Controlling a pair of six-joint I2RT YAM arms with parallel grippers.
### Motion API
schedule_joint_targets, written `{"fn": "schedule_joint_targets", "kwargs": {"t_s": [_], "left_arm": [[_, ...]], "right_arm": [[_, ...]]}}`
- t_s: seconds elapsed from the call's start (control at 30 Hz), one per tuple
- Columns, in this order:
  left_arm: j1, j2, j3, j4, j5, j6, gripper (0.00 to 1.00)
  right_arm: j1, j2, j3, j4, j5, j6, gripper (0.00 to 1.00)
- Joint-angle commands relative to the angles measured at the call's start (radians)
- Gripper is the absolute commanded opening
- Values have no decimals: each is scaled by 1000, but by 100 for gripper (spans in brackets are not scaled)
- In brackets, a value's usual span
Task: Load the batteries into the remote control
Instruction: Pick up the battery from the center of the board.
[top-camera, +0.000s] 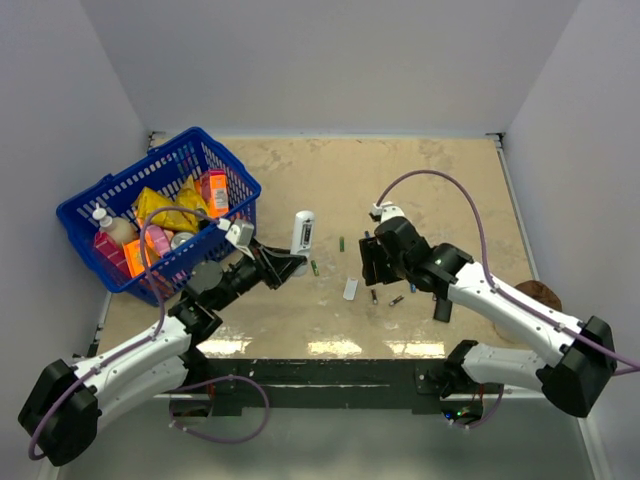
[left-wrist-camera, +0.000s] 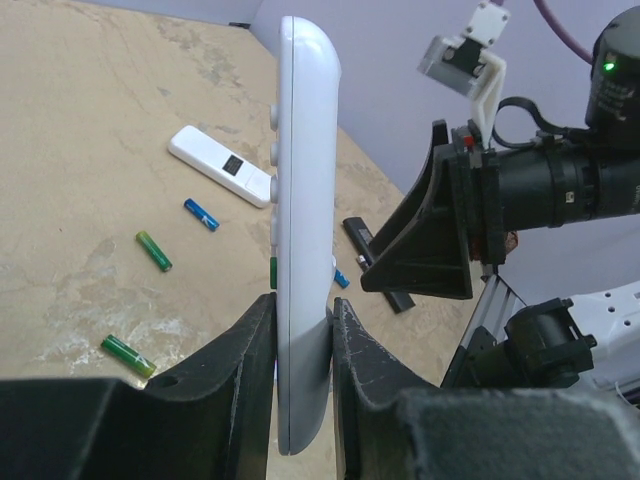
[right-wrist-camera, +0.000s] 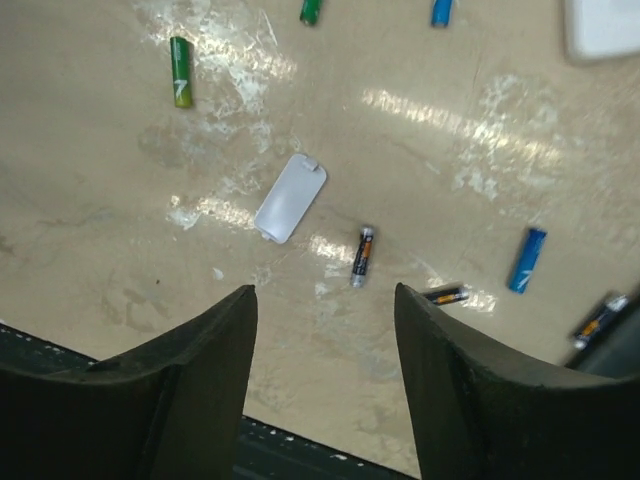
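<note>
My left gripper (left-wrist-camera: 303, 305) is shut on the remote control (left-wrist-camera: 305, 150), a slim white bar held on edge and pointing away from the camera. In the top view the left gripper (top-camera: 290, 265) sits left of centre. Batteries lie loose on the table: a green one (right-wrist-camera: 181, 85), a dark one (right-wrist-camera: 362, 256), another dark one (right-wrist-camera: 445, 295) and a blue one (right-wrist-camera: 525, 260). My right gripper (right-wrist-camera: 322, 295) hangs open above the table, just short of the dark batteries, with nothing between its fingers. From above, the right gripper (top-camera: 372, 262) stands near the table's middle.
A small white battery cover (right-wrist-camera: 290, 197) lies flat by the batteries. A wider white remote with a dark window (top-camera: 302, 232) lies behind the right gripper. A blue basket (top-camera: 100, 190) of packets and bottles stands at the left. Walls close in the table's sides and back.
</note>
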Motion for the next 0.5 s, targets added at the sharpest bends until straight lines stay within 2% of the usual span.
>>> {"fn": "schedule_joint_targets", "kwargs": {"t_s": [0.0,0.03,0.07,0.17,0.47], "left_arm": [[7,5,-2,75,10,11,0],[5,8,-2,75,12,7,0],[7,8,-2,76,12,5,0],[7,11,0,81,18,-2,0],[7,12,-12,87,24,-22,0]], "right_arm": [[-4,54,-47,-88,-47,121,53],[-3,62,-56,-82,-58,139,49],[-3,72,-76,-79,-70,149,40],[-3,103,-106,-64,-69,182,30],[-3,210,-169,48,-79,189,26]]}}
